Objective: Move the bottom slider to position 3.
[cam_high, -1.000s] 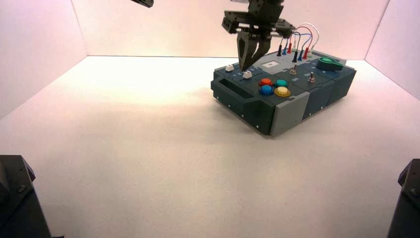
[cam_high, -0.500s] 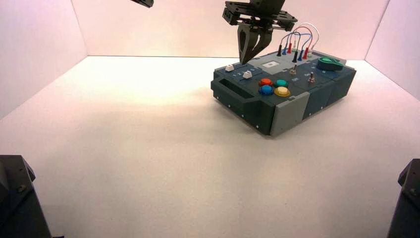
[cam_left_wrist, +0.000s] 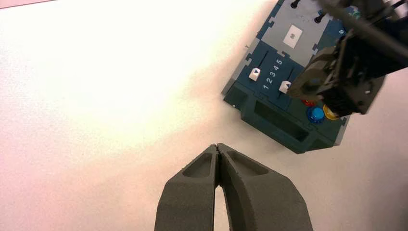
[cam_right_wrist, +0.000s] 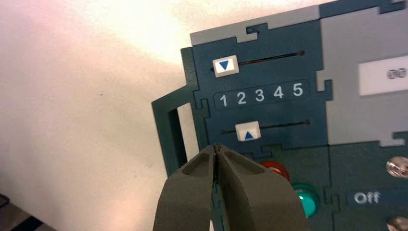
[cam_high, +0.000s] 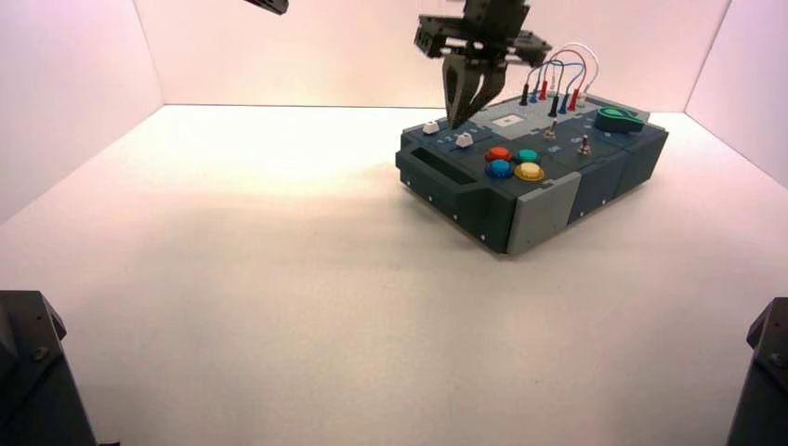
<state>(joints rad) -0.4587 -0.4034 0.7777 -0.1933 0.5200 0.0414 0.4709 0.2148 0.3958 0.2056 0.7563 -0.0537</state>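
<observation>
- While the left hand (cam_left_wrist: 218, 148) is idle above the pale bench (cam_high: 279, 297), its two fingers pressed together on nothing, the right hand (cam_right_wrist: 216, 149) is at work over the slider end of the box (cam_high: 548, 216)
- Right hand: clenched, fingertips meeting, with nothing gripped; contact with the panel cannot be confirmed from these views
- Bottom slider (cam_right_wrist: 248, 131): white block with a blue triangle, on the track nearer the red button (cam_right_wrist: 276, 169) and green button (cam_right_wrist: 306, 199); it sits level with the numeral 2, one mark short of the goal
- Position 3 (cam_right_wrist: 260, 95): white numeral in the row between the two tracks, toward the grey panel (cam_right_wrist: 351, 48) from the block
- Top slider (cam_right_wrist: 225, 66): the twin block, set near numeral 1, and no part of the task
- Step in hand: judged to be the approach and alignment, the setting not yet made
- Next move: the closed tips should settle against the block's side nearer numeral 1, low enough to bear on it, then push it along its track by one mark and stop level with 3
- Hazards, by inference: too long a push would carry the block toward 4; tips set too high could skim over it, and a sideways drift might touch the red button
</observation>
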